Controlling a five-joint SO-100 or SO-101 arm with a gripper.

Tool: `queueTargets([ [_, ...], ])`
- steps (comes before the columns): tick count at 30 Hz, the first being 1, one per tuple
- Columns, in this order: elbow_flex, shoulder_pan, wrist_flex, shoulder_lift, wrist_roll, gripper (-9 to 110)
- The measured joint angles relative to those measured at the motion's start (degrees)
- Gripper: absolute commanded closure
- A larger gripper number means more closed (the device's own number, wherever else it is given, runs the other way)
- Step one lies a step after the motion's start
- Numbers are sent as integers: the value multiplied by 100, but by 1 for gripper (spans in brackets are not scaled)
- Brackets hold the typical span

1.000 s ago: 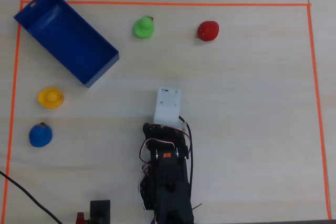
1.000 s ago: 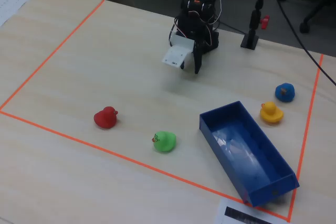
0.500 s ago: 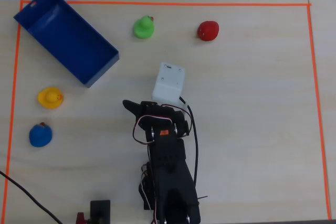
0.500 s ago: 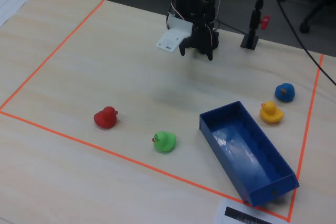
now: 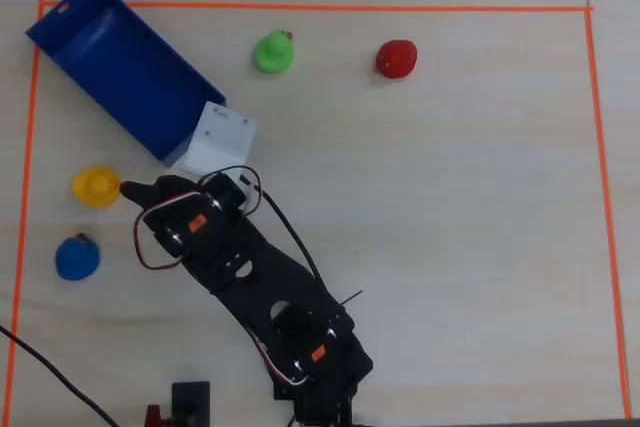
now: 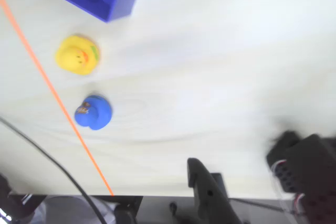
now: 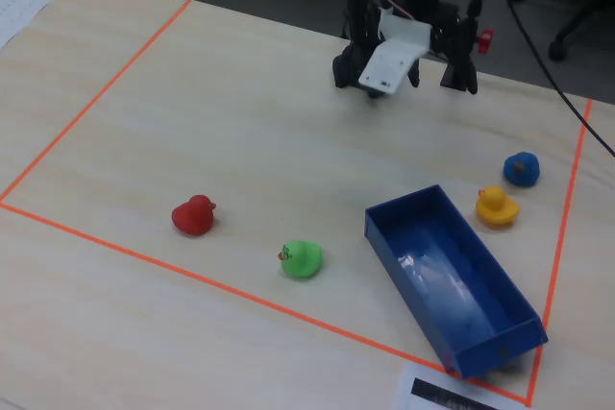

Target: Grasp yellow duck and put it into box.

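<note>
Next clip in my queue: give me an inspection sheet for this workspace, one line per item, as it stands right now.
Surface: pale wood-grain table with an orange tape border.
Job's things: yellow duck on the table beside the box, outside it; box interior looks empty in the fixed view.
Clutter: blue duck near the yellow one; green duck and red duck apart along the far tape line.
Hand: hand close to the yellow duck, holding nothing; open.
Cables: black cable crosses the table corner; wires loop over the arm.
Surroundings: printed paper beyond the tape; chair bases on the floor behind.
</note>
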Motion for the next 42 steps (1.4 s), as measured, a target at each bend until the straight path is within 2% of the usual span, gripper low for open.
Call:
queueTargets([
  [8,62,-809,-1151,-1494,765,51],
  [21,545,-905,-2997,-2224,888,51],
  [34,492,-1714,-3797,-2883,1055,51],
  [42,413,-1731,-4148,-3059,1028,52],
])
